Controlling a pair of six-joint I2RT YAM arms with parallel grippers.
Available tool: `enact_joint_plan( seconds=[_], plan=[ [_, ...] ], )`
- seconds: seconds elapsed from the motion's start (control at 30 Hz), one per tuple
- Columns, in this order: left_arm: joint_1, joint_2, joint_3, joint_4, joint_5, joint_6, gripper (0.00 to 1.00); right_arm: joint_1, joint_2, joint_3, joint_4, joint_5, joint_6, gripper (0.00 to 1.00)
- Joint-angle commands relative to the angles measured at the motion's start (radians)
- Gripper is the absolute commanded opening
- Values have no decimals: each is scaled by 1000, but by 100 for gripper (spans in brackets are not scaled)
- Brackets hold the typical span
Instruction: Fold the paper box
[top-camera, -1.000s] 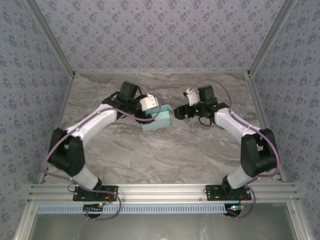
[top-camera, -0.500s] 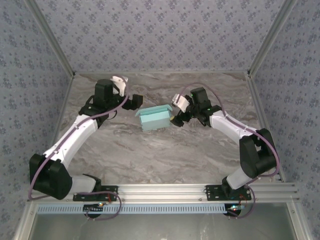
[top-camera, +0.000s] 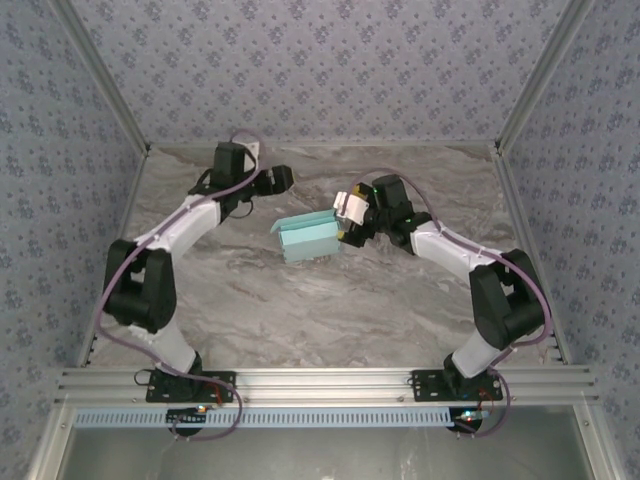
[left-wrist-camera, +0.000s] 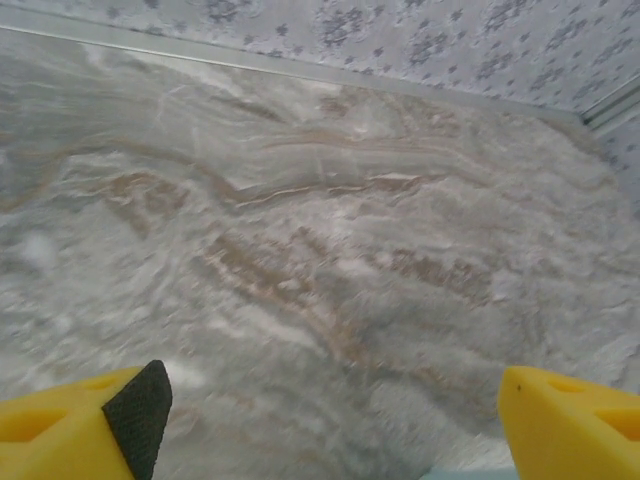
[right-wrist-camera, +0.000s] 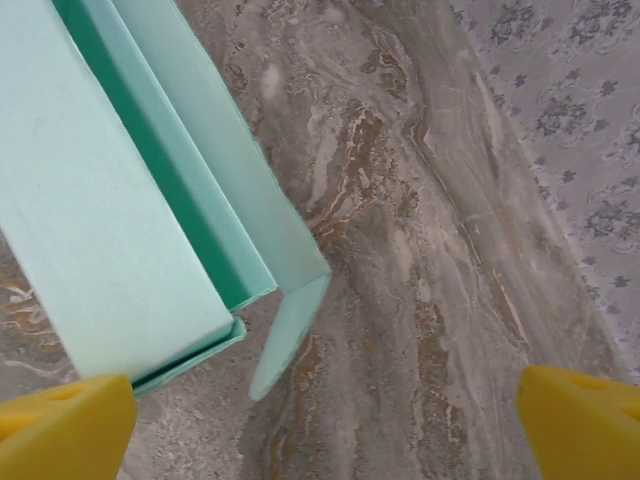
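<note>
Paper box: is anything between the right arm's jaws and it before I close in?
Nothing visible is. The right jaws stand open just off the right end of the paper box, which is not closed up yet. In the right wrist view, bare marble table lies between them and the box's loose end flap.

Grey marbled table enclosed by floral-patterned grey-blue walls.
</note>
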Motion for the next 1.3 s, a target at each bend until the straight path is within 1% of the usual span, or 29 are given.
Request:
enact_joint_plan(
  seconds=[0.0, 0.17, 0.23, 0.37, 0.5, 0.57, 0.7, 0.83, 0.93, 1.07, 1.17, 1.27],
  plan=[
    [-11, 52, 66, -32, 180, -88, 85, -17, 27, 22, -19, -73, -36, 100],
    [-36, 94, 113, -88, 260, -24, 85, -37, 76, 111, -195, -302, -94, 100],
    [-36, 103, 126, -112, 271, -17, 85, -38, 106, 149, -257, -343, -120, 100],
    [-36, 121, 124, -131, 281, -1, 85, -33, 180, 255, -322, -312, -140, 100],
    [-36, 166, 146, -161, 299, -1, 84, -34, 240, 355, -483, -351, -206, 100],
    [-35, 175, 146, -163, 302, -2, 84, -34, 258, 380, -527, -375, -221, 100],
    [-32, 170, 144, -162, 301, -1, 84, -27, 288, 394, -556, -414, -229, 100],
    [-26, 168, 141, -165, 299, -4, 84, -16, 327, 427, -588, -413, -234, 100],
    [-26, 175, 137, -166, 299, 7, 83, -19, 340, 436, -560, -400, -200, 100],
    [-26, 193, 145, -169, 309, 31, 82, -41, 358, 485, -585, -460, -154, 97],
    [-26, 211, 161, -186, 317, 44, 79, -43, 362, 502, -617, -472, -172, 96],
    [-26, 205, 142, -197, 303, 54, 79, -38, 327, 455, -646, -470, -220, 96]
  ],
)
